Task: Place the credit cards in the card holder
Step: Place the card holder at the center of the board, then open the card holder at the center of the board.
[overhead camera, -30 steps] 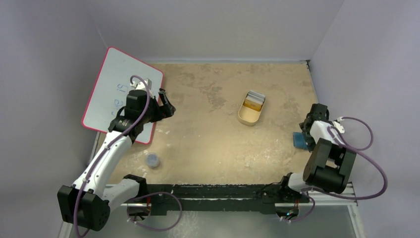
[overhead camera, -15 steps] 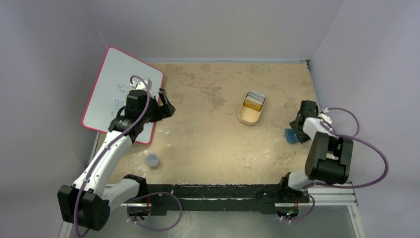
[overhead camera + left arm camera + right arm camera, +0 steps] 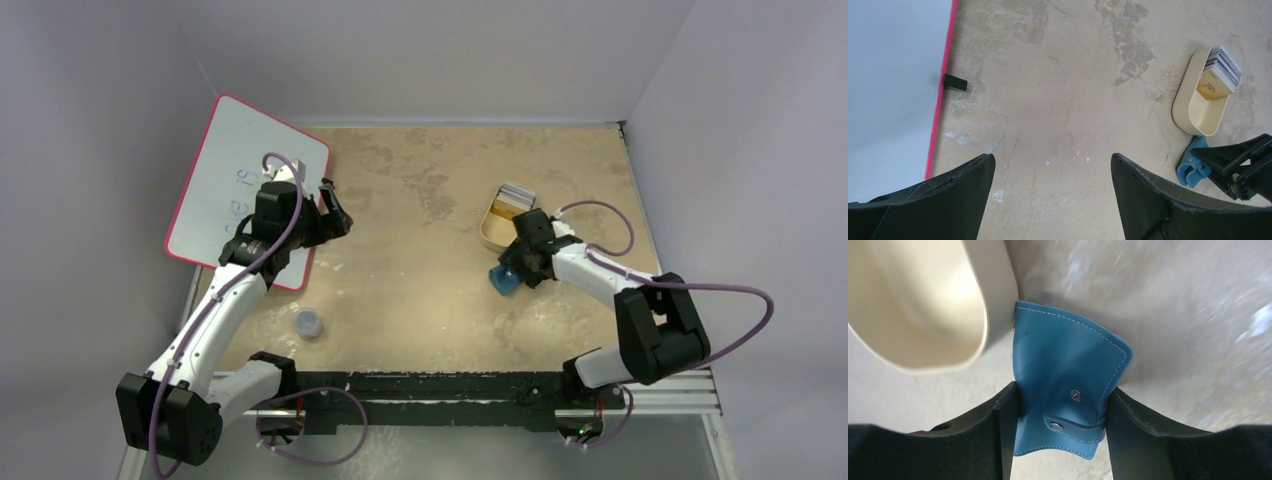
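Gripping the holder by both side edges, the right pincer holds it against the tray's near end, probably so the cards stacked at the tray's far end are a short reach away. The left pincer hangs wide open, well left of the tray.

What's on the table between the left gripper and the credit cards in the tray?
Nothing: only bare tabletop lies between the left gripper and the credit cards, as the top and left wrist views show.

Left end effector gapes wide; right end effector clamps the card holder.
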Robot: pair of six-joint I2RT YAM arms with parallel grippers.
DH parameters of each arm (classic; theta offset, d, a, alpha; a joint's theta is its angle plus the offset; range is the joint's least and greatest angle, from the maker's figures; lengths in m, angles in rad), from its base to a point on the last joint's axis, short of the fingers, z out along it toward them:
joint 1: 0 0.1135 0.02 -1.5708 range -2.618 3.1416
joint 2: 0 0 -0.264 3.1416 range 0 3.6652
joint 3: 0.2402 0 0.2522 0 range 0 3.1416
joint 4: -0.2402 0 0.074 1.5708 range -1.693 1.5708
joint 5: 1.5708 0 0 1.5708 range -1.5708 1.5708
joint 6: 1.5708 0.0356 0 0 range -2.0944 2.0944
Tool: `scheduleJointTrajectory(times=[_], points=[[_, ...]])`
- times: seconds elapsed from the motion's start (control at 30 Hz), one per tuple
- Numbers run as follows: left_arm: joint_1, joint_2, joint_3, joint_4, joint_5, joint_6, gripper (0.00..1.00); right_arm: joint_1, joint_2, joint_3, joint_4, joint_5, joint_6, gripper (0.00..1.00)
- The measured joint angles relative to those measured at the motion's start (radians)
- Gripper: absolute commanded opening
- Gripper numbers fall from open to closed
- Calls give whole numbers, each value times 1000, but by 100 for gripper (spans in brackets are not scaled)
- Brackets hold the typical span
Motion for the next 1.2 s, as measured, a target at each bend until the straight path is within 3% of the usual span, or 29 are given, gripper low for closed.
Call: scheduleJointTrajectory(times=[0.13,0.27,0.5,0.7,0.8,0.9,1.07,1.2], points=[[0,0,0,-5,-1,0,83,127,7,14,-31,2,65,40],[0,18,0,-14,1,-10,74,285,74,80,-41,5,79,38],[0,89,-35,8,132,-83,66,472,209,225,6,3,-56,41],[0,142,-84,27,204,-132,65,501,207,232,108,-3,-257,53],[0,166,-84,32,216,-138,64,496,207,254,95,8,-351,66],[0,172,-84,36,222,-150,65,496,201,282,60,37,-384,73],[0,172,-84,34,217,-150,65,496,171,296,-22,66,-395,74],[0,173,-84,26,208,-149,64,496,175,323,-86,92,-384,85]])
